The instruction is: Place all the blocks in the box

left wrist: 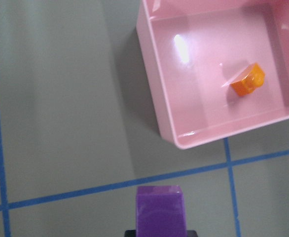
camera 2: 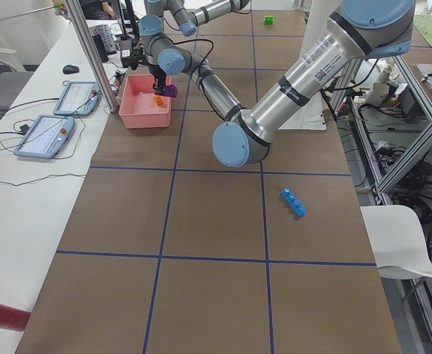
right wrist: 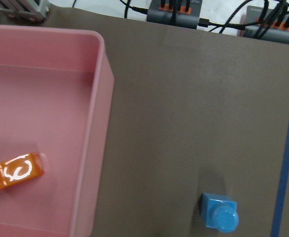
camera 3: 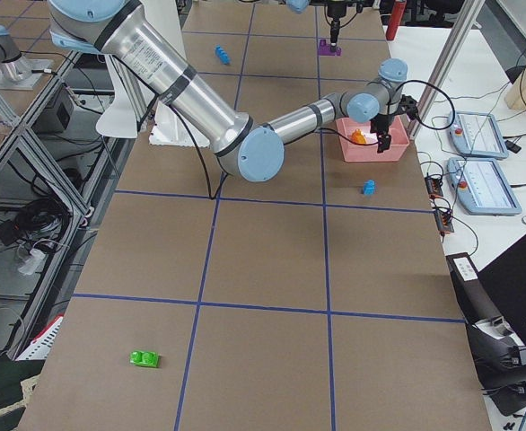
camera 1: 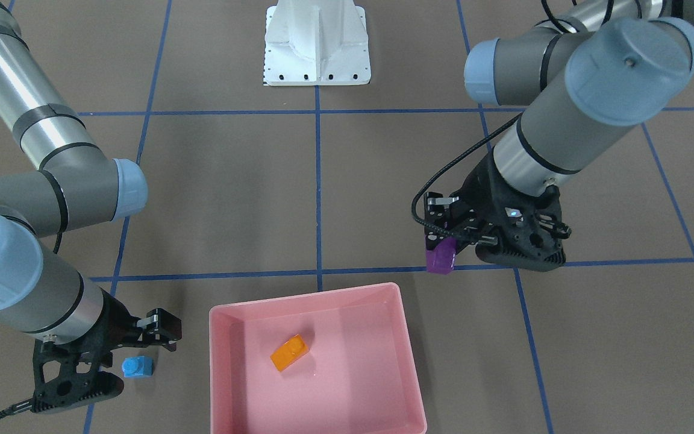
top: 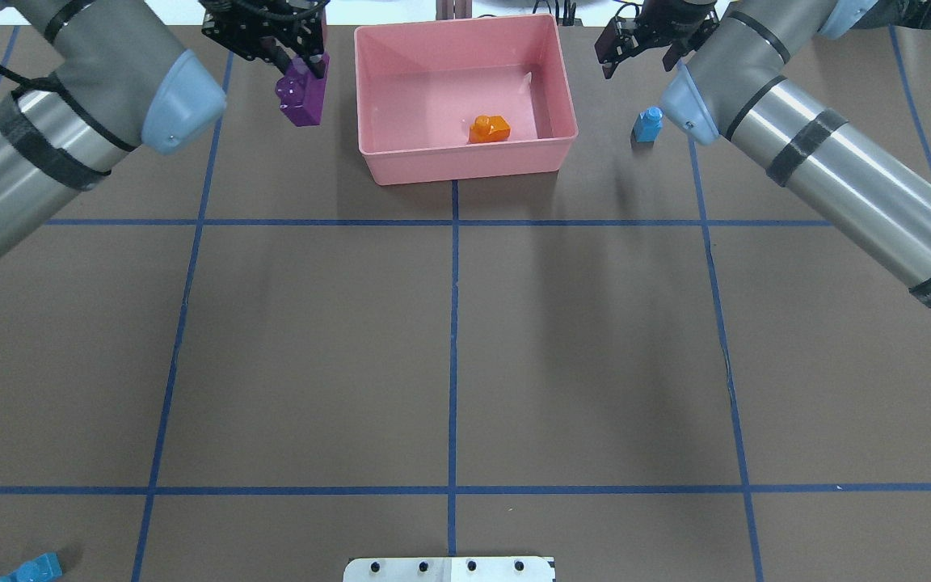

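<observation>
My left gripper (camera 1: 446, 241) is shut on the purple sloped block (camera 1: 440, 256) and holds it above the table, just beside the pink box (camera 1: 410, 337); the block also shows in the left wrist view (left wrist: 160, 210). The orange block (camera 1: 290, 352) lies inside the box. My right gripper (camera 1: 133, 355) is open, raised near the small blue block (camera 1: 138, 366), which stands on the table beside the box's other side (right wrist: 219, 212). The long blue block (top: 29, 568) lies near the robot's left. The green block (camera 3: 144, 359) lies far to the robot's right.
The white robot base (camera 1: 317, 45) stands at the table's robot side. Blue tape lines (top: 453, 323) divide the brown table into squares. Control tablets (camera 2: 54, 129) and cables lie beyond the table's far edge behind the box.
</observation>
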